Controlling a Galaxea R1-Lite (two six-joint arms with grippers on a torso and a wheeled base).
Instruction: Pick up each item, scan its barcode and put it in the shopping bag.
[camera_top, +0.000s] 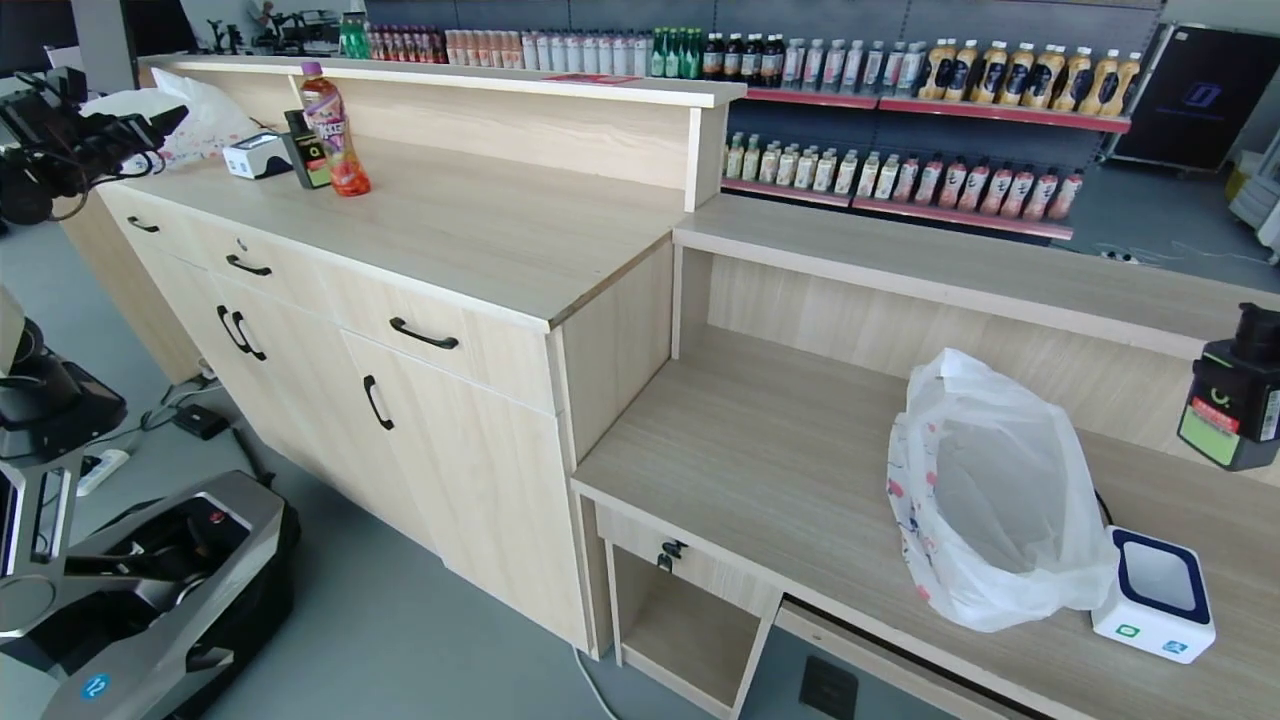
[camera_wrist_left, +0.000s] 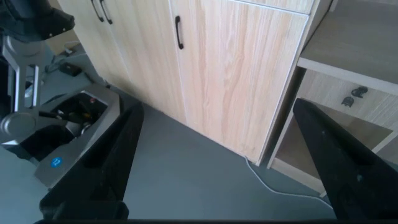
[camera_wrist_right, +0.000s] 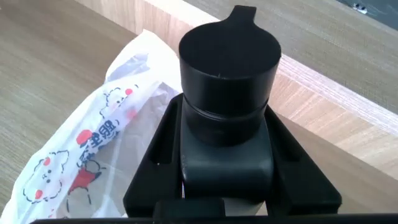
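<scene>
One item is in hand: my right gripper (camera_wrist_right: 227, 171) is clamped on a black bottle (camera_wrist_right: 229, 81), which hangs over the lower counter (camera_top: 760, 450), near the shopping bag (camera_top: 990, 500) and the scanner (camera_top: 1155, 595). My left gripper (camera_wrist_left: 217, 124) has its fingers spread wide with nothing between them, out over the floor (camera_wrist_left: 186, 162) by the cabinet doors (camera_wrist_left: 236, 74).

My worry is the scan. I cannot tell where the barcode sits, so the bottle may reach the scanner window facing the wrong way. The bag is limp and slumps against the scanner, so a low pass could snag its rim or fold the mouth closed.

The head view gives me the scanner, the bag's open mouth and the bottle's green label (camera_top: 1212, 435). The right wrist view gives me the grip itself, fingers on both sides of the bottle, with the bag's printed side just beyond
</scene>
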